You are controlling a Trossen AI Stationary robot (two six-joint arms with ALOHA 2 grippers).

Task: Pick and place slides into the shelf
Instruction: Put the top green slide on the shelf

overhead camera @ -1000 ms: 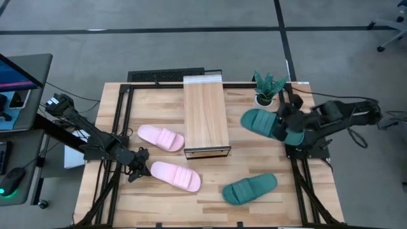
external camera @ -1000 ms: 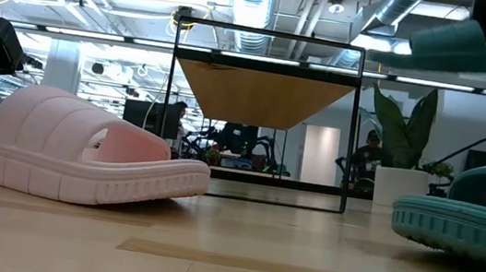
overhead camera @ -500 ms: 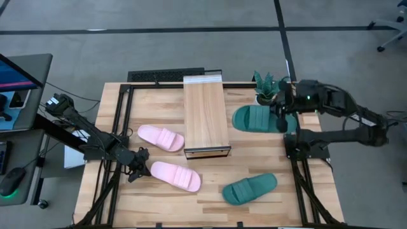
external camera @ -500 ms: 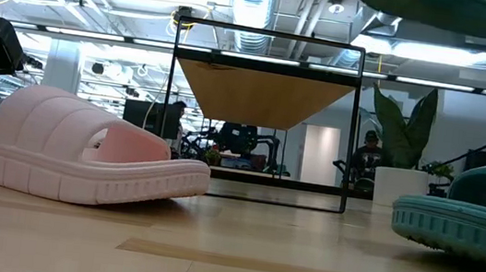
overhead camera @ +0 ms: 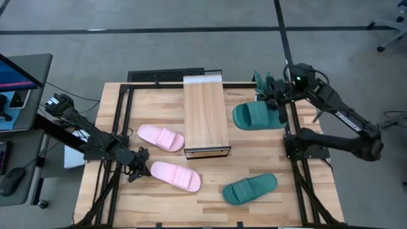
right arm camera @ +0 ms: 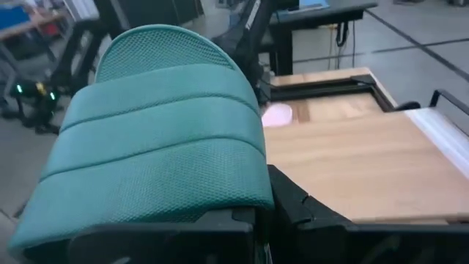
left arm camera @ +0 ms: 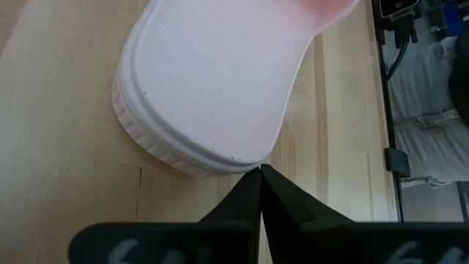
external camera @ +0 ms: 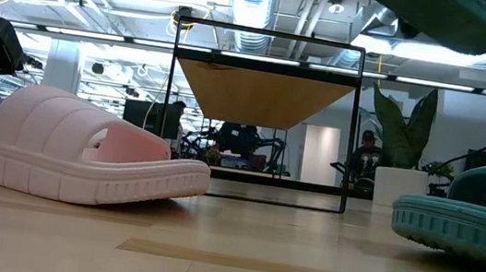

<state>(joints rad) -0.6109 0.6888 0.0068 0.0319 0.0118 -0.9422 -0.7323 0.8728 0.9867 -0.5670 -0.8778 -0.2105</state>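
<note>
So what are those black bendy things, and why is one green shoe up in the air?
Those are two robot arms at a wooden table. Each ends in a two-finger pincher called a gripper.

There are four pictures. One camera looks straight down from above. One sits low on the table, so the pink slide looks huge. One camera rides on each arm's wrist.

The right gripper is shut on a green slide and holds it up beside the shelf, the little wooden rack in the middle. Its wrist camera sees that slide up close.

The left gripper is shut and holds nothing; its tips sit right at the end of a pink slide.

Lying on the table are two pink slides and another green slide. A small potted plant stands at the back.
</note>
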